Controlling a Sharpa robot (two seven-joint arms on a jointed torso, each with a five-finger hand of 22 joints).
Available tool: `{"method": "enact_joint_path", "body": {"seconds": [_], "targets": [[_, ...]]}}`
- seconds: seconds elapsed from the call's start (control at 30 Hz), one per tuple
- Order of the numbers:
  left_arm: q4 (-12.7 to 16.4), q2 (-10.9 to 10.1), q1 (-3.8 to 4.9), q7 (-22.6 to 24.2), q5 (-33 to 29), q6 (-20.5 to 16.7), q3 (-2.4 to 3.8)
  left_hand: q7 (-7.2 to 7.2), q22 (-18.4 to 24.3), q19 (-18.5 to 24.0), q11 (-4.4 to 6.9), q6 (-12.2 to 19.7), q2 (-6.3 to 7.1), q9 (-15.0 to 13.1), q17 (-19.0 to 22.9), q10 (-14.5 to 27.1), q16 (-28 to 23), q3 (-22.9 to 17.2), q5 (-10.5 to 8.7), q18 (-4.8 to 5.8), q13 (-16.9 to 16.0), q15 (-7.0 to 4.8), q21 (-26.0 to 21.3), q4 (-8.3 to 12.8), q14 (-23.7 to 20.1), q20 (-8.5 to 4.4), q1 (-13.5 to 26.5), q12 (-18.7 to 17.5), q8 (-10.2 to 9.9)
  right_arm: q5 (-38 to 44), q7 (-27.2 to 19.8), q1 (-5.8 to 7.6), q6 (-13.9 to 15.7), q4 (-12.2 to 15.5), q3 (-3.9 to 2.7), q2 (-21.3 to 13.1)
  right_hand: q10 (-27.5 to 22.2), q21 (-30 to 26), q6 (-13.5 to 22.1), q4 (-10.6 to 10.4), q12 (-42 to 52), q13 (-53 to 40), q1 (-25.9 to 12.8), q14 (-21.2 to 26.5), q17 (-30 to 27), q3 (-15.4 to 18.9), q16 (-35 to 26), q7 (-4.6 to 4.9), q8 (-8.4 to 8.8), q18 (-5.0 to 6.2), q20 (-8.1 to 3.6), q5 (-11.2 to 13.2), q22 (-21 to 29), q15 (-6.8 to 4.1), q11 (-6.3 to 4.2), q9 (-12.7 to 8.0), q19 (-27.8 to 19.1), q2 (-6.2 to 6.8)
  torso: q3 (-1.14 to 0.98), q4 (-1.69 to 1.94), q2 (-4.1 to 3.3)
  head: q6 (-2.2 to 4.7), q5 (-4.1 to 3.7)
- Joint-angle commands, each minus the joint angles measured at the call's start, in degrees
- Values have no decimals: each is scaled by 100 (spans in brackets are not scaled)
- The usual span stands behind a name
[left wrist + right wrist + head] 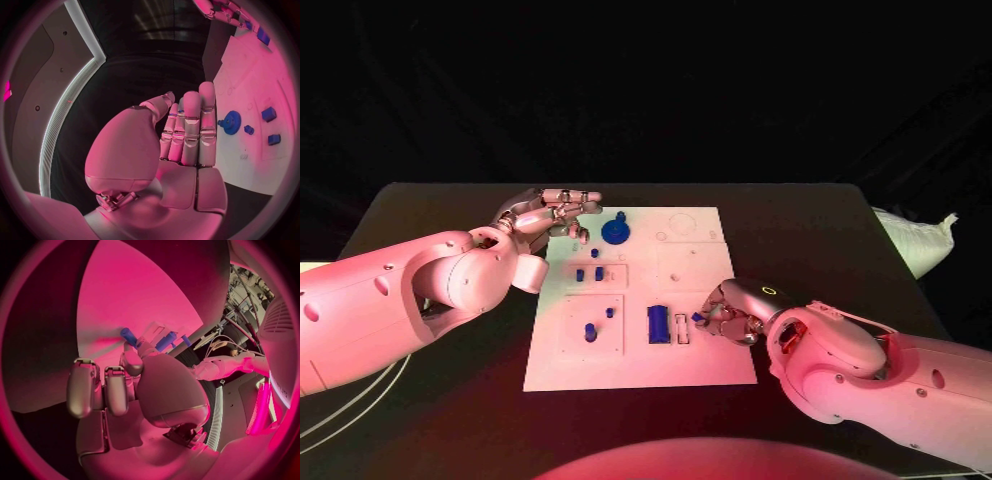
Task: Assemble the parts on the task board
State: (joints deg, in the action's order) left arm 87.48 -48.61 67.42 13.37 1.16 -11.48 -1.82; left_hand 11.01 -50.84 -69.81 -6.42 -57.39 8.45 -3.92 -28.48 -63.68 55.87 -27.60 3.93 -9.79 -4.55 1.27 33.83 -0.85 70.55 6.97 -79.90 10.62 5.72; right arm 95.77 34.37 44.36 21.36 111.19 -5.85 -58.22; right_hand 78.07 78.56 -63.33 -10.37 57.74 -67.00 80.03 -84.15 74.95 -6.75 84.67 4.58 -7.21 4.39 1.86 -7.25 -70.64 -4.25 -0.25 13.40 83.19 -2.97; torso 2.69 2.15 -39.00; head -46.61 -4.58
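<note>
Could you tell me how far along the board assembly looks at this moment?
Partly done, it seems. A blue gear and several small blue parts already sit on the task board. The right hand pinches a small blue piece beside the long blue block. The left hand holds nothing. Outlined spots near the board's far right corner remain unfilled.

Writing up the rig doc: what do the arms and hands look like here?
Two smooth, rounded white-shelled arms, bulbous at the joints. The left hand and right hand are silver, many-fingered, with segmented metallic fingers and broad plated palms. A small ring marking sits on the right wrist shell. Thin cables trail beneath the left arm.
</note>
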Motion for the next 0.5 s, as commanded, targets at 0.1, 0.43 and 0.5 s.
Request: {"method": "enact_joint_path", "body": {"seconds": [0.1, 0.43, 0.5], "targets": [[17, 4, -2, -4, 32, 108, 3, 1, 9, 21, -13, 30, -36, 5, 9, 43, 7, -3, -12, -68, -2, 2, -28, 35, -41, -7, -18, 27, 34, -919, -12, -1, 704, 102, -28, -11, 27, -10, -68, -116, 42, -42, -258, -429, 744, -110, 21, 21, 32, -46, 13, 184, -17, 33, 34, 7, 26, 105, -1, 1, 4, 1, 44], [23, 8, -5, -16, 40, 114, 3, 1, 9, 21, -13, 30, -36, 5, 9, 43, 7, -3, -12, -68, -2, 2, -28, 35, -41, -7, -18, 27, 34, -1476, 34, 22, 404, 93, -47, 42, 30, -21, -153, -221, -25, -6, -474, -425, 719, -201, 0, -1, 21, -41, 5, -87, -2, 20, 19, 29, 25, 244, 6, 1, 3, 5, 76], [24, 8, -5, -18, 41, 115, 3, 1, 9, 21, -13, 30, -36, 5, 9, 43, 7, -3, -12, -68, -2, 2, -28, 35, -41, -7, -18, 27, 34, -1490, 50, 27, 289, 73, -47, 56, 35, -22, -183, -254, -38, 2, -533, -425, 712, -199, -5, -9, 8, -40, 2, -154, 0, 16, 14, 40, 26, 261, 8, 2, 6, -2, 78]]}}
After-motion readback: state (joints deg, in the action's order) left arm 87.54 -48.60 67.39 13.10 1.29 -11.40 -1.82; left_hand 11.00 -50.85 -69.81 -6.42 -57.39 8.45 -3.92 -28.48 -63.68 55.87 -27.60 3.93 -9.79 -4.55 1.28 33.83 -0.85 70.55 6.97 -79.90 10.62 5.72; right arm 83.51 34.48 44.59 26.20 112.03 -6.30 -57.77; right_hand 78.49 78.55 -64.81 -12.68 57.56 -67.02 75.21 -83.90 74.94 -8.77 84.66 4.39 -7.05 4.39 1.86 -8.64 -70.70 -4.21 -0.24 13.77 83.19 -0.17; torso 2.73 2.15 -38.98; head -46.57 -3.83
